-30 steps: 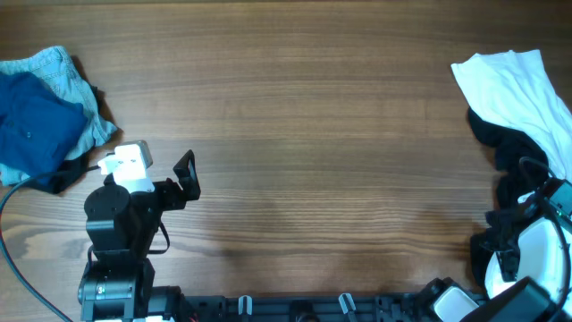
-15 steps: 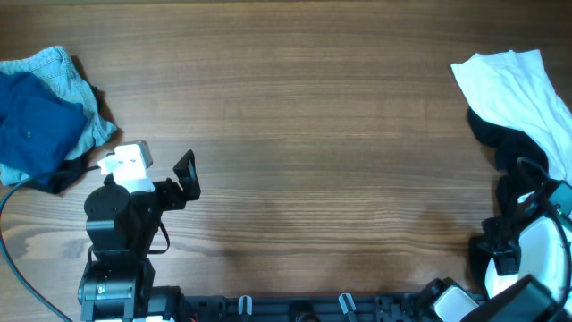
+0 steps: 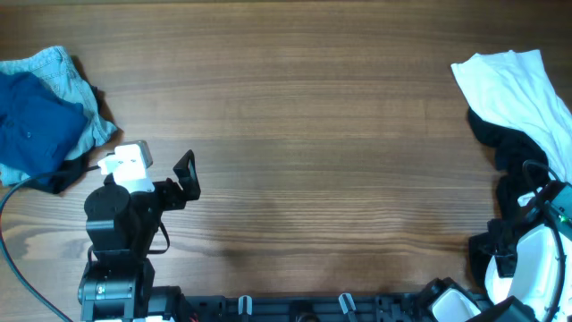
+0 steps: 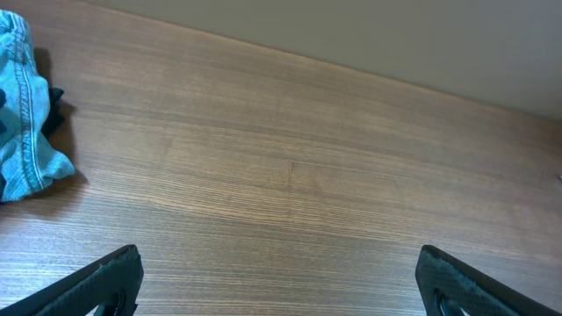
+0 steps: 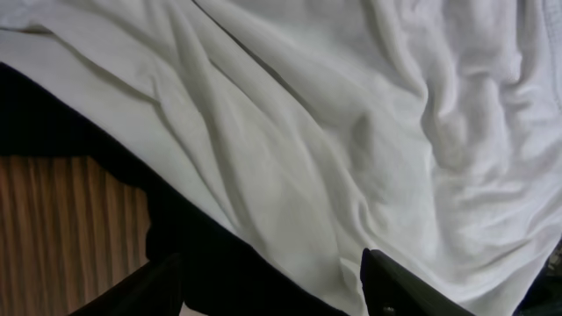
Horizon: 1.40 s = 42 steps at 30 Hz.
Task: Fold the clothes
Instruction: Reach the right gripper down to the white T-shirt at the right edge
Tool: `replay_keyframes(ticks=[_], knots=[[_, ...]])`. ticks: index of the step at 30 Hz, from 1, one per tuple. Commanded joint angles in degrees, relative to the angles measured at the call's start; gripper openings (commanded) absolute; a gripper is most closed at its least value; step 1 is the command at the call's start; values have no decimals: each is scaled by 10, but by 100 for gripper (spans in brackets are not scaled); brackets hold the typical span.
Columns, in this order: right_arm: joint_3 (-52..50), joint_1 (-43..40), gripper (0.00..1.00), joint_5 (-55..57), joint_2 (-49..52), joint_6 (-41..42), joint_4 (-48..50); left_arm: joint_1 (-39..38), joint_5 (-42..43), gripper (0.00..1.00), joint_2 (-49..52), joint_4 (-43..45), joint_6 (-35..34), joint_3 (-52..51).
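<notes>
A white garment [image 3: 516, 89] lies over a black one [image 3: 506, 156] at the table's right edge; in the right wrist view the white cloth [image 5: 351, 132] fills the frame with black cloth [image 5: 219, 263] below it. My right gripper [image 5: 272, 285] is partly open and closing just above this pile, its arm at the lower right in the overhead view [image 3: 527, 241]. A dark blue garment [image 3: 31, 125] on light blue denim [image 3: 76, 89] sits at the left edge; the denim shows in the left wrist view [image 4: 26, 132]. My left gripper [image 4: 281, 281] is open and empty over bare wood.
A wooden table [image 3: 295, 134] spans the view. A black cable [image 3: 18, 192] runs from the left pile toward the left arm base [image 3: 121, 224]. A rail with hooks [image 3: 295, 304] lines the front edge.
The right arm has barely moved, but its gripper has started closing. The left arm and both clothes piles have not moved.
</notes>
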Motion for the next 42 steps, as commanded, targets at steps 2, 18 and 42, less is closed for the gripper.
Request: replay_keyframes(ticks=[2,18,42], knots=[[-9,-3,34,20,4,17,-4,4,7,100,2,2,-3,10],[-11,-3,47,25,4,34,-37,4,7,100,2,2,-3,10],[200,-2,4,-246,54,-227,-67,4,7,100,2,2,-3,10]])
